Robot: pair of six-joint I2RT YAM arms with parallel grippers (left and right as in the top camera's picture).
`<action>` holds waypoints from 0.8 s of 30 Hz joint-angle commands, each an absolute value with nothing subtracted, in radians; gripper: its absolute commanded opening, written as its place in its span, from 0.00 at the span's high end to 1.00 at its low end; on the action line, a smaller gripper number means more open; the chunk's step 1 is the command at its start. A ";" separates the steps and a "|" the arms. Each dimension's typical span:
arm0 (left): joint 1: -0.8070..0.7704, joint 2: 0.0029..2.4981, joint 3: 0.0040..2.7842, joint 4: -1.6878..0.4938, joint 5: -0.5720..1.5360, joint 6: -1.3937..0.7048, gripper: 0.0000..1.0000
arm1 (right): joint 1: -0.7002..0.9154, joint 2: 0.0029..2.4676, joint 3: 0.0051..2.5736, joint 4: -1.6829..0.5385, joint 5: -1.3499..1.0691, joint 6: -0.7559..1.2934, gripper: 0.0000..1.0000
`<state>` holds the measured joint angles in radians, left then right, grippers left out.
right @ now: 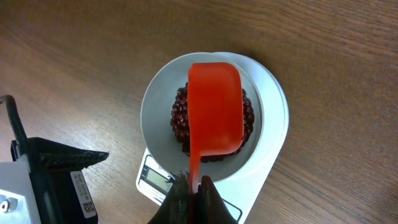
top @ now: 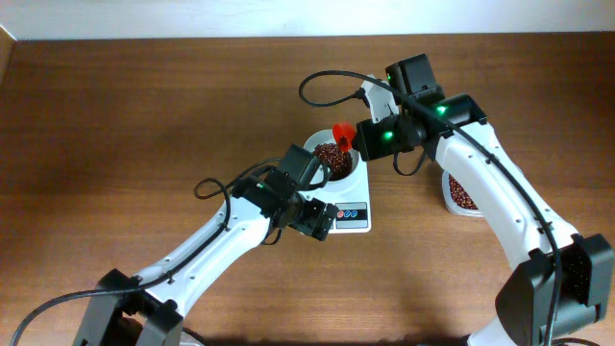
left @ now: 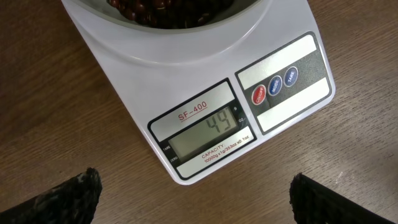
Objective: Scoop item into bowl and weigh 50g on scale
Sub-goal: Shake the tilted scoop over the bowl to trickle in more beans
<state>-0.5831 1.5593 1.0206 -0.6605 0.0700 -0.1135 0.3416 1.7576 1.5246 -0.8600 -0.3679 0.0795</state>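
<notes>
Wooden table (top: 115, 115) bears scale (left: 124, 68), bowl (right: 158, 106), beans (right: 179, 118) beneath scoop (right: 214, 106)

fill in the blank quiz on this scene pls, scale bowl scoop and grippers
1. The scale reads ____.
2. The right gripper is shut on the handle of a ____ scoop above the bowl.
3. The bowl of beans stands on the ____.
4. The left gripper is ____ and holds nothing.

Missing words: 49; red; scale; open
</notes>
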 commanded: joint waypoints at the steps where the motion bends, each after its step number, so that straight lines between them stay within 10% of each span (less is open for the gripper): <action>1: -0.580 1.544 1.030 -0.656 0.059 -0.122 0.01 | 0.337 1.755 1.545 -0.857 -0.385 0.086 0.96; 24: -0.580 1.544 1.030 -0.655 0.059 -0.122 0.01 | 0.350 1.755 1.545 -0.875 -0.366 0.094 0.96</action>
<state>-0.5831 1.5593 1.0210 -0.6598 0.0700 -0.1135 0.3531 1.7576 1.5246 -0.8783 -0.3599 0.0834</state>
